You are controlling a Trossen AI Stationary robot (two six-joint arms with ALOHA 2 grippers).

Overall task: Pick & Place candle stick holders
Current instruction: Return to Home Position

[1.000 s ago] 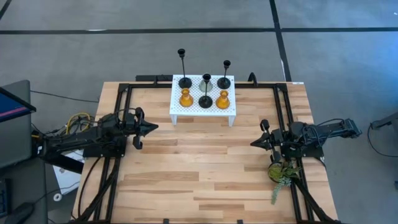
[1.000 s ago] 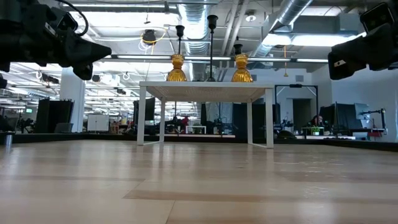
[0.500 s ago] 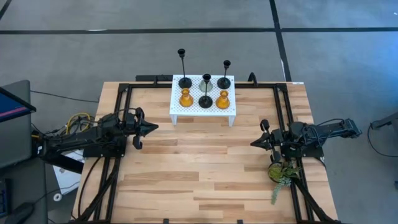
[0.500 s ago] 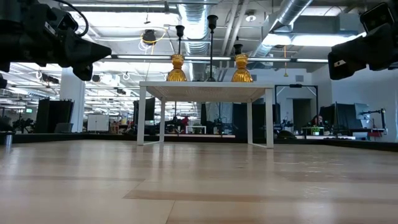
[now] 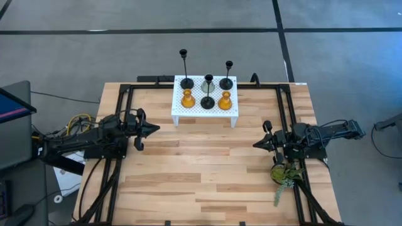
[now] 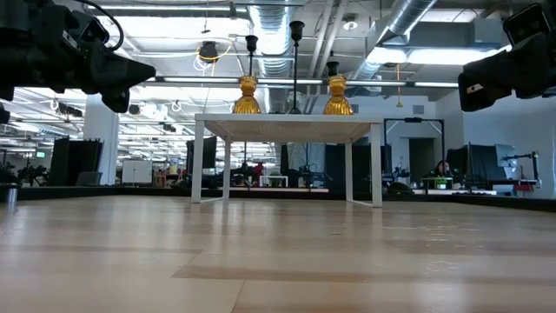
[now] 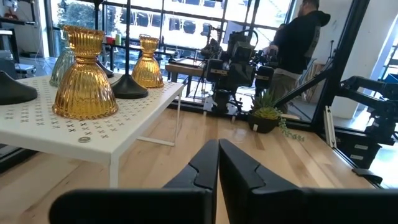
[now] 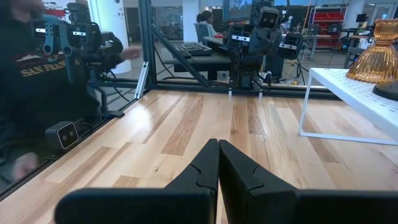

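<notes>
While nothing has moved this past second, high view: six black, amber and clear-glass candle stick holders (image 5: 187, 98) fill the white perforated shelf (image 5: 201, 112), far centre; my left pincer (image 5: 151, 128) and right pincer (image 5: 257, 144) wait nearer. Wrist views: both closed, empty; task seemingly complete.

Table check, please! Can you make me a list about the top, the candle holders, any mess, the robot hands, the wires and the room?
Surface: wooden table, no spills seen; white shelf at its far edge.
Job's things: six on the shelf: tall black holder, shorter black holder, clear glass holder, squat black holder, left amber holder, right amber holder.
Clutter: green plant sprig beside the right arm.
Hands: left hand and right hand shut, empty, above the table.
Cables: yellow wires by the left arm.
Surroundings: grey floor; a person beyond the table.
</notes>
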